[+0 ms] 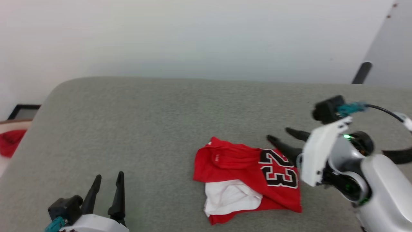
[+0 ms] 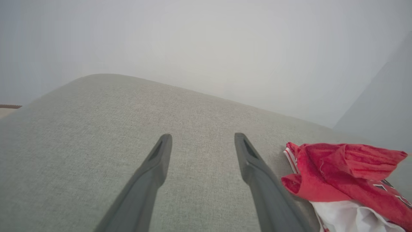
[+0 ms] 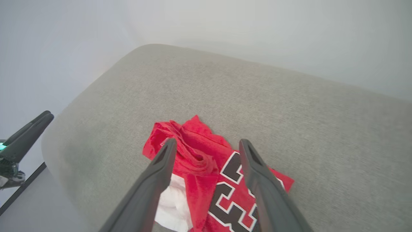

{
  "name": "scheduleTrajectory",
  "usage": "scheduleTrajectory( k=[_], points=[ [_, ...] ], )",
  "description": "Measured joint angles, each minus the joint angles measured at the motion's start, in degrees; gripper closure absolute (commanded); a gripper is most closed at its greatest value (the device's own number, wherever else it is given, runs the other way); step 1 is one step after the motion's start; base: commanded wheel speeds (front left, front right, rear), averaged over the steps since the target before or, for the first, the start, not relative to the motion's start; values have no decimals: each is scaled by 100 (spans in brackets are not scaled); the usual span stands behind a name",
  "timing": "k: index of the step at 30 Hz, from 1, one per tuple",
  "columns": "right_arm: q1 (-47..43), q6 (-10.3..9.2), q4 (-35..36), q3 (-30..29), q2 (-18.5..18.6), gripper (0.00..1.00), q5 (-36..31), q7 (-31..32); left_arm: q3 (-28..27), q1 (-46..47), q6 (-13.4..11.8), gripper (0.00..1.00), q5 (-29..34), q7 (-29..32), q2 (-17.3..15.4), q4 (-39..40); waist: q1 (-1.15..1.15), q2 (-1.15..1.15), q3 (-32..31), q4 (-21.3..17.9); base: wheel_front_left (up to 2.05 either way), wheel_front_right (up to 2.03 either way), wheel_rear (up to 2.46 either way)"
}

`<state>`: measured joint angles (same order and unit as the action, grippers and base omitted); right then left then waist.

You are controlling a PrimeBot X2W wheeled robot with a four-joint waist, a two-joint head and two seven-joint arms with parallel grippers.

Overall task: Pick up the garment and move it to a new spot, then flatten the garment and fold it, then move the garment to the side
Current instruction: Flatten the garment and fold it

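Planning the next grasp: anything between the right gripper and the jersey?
Nothing visible. The right gripper, jaws open, is at the jersey's right edge, fingers pointing across the crumpled cloth. Around the jersey lies plain grey cushion.

One jersey [image 1: 248,174]. Two grippers: left gripper [image 1: 109,175], right gripper [image 1: 278,133], two fingers each. One grey cushion [image 1: 145,129]. One red bundle [image 1: 9,141]. One dark frame [image 1: 24,111]. One dark bar [image 1: 362,72].
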<state>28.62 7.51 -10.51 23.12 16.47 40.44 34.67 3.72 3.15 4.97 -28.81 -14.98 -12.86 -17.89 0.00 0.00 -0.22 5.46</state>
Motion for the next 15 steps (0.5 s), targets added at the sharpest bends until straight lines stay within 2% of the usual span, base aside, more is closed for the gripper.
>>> scheduleTrajectory(
  k=[9, 15],
  points=[
    [-697, 0, 274, -219, 711, 0, -180, -1557, -126, -146, 1, 0, 326, 0, 4, 154, 0, 0, -156, -475, 0, 0, 0],
    [-1204, 0, 231, -467, 1009, 0, -307, -2710, -179, -211, 43, 0, 445, 0, -31, 149, 0, 0, -292, -670, 0, 0, 0]
  ],
)
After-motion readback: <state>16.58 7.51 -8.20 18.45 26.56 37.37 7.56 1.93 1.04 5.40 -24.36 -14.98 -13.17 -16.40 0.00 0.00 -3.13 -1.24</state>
